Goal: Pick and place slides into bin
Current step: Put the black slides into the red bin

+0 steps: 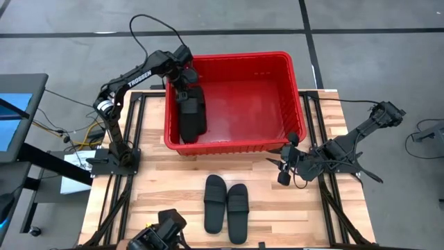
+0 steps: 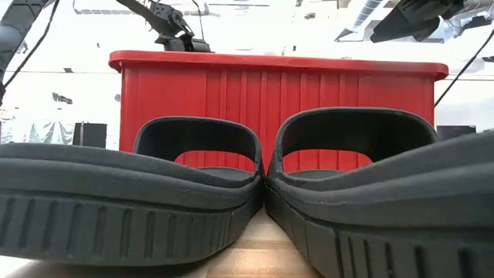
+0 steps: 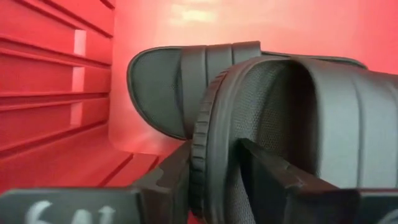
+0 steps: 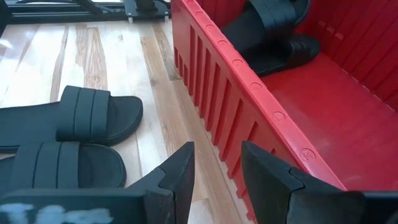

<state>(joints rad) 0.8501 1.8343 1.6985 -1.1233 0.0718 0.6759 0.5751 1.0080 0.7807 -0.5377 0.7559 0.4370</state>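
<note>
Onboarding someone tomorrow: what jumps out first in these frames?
The big red bin at the table's far side dominates, with the left gripper inside its left end, letting go of a black slide above another slide already on the bin floor. Two more slides lie side by side on the wooden table in front of the bin. The right gripper waits open near the bin's front right corner.

The bin is red plastic with a glossy, reflective floor and ribbed walls. The slides are matt black, rubber-like foam; the soles carry moulded ridges along the edge, and the strap lining shows a fine mesh texture. The counter is pale wood with visible grain and a smooth finish.
</note>
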